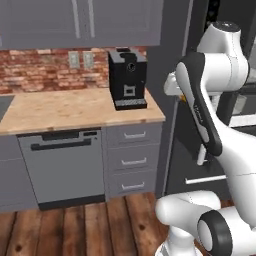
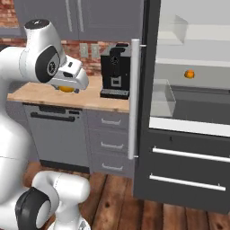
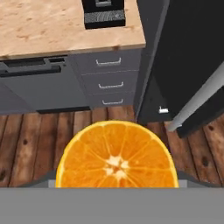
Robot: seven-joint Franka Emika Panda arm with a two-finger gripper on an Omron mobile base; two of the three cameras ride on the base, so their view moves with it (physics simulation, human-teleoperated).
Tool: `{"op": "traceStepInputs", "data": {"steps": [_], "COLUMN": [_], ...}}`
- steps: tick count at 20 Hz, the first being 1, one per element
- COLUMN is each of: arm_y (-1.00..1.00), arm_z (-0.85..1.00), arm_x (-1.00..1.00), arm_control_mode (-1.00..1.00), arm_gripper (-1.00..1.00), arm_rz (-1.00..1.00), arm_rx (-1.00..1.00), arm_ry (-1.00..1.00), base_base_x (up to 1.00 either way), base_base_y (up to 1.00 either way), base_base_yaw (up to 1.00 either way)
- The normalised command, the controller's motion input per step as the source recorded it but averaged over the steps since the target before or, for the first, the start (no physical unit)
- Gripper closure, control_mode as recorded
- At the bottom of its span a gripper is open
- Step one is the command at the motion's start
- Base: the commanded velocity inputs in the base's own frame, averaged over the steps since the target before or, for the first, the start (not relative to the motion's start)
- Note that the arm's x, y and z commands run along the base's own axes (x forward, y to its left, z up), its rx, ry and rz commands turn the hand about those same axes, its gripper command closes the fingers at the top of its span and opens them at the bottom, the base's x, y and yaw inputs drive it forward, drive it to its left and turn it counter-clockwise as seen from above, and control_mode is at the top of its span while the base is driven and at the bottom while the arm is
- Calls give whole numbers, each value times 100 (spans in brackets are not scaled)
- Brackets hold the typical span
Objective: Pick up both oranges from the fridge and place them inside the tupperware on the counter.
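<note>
Gripping one orange (image 3: 117, 156) in the gripper (image 2: 67, 87), fingers seemingly clamped on the fruit, though the fingertips themselves are hidden behind it in the hand view. Showing as a sliver of orange under the white hand in the right base view, hanging above the floor in front of the counter. Facing down past the fruit in the hand view, looking at the wooden floor (image 3: 39, 135), the grey drawers (image 3: 107, 81) and the counter's right end.

Sitting on a glass shelf inside the open fridge (image 2: 188, 130), toward the shelf's back: the second orange (image 2: 189, 74), well apart from the hand. Standing with its door swung wide, long light-grey handle (image 2: 133, 99) between counter and shelves.

Resting at the counter's right end against the brick wall: a black coffee machine (image 1: 127, 79). Sitting beneath the counter: a dishwasher (image 1: 62, 167).
</note>
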Motion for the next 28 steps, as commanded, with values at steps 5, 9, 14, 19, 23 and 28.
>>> {"op": "traceStepInputs", "data": {"steps": [5, 9, 14, 19, 23, 28], "arm_y": [0, 0, 0, 0, 0, 0], "arm_z": [0, 0, 0, 0, 0, 0], "arm_x": [0, 0, 0, 0, 0, 0], "arm_control_mode": [100, 100, 100, 100, 100, 100], "arm_gripper": [100, 100, 100, 100, 100, 100], "arm_rz": [0, 0, 0, 0, 0, 0], "arm_rx": [0, 0, 0, 0, 0, 0], "arm_ry": [0, 0, 0, 0, 0, 0], "base_base_x": [13, 35, 77, 95, 42, 7], "base_base_y": [100, 100, 100, 100, 100, 100], "base_base_yaw": [0, 0, 0, 0, 0, 1]}}
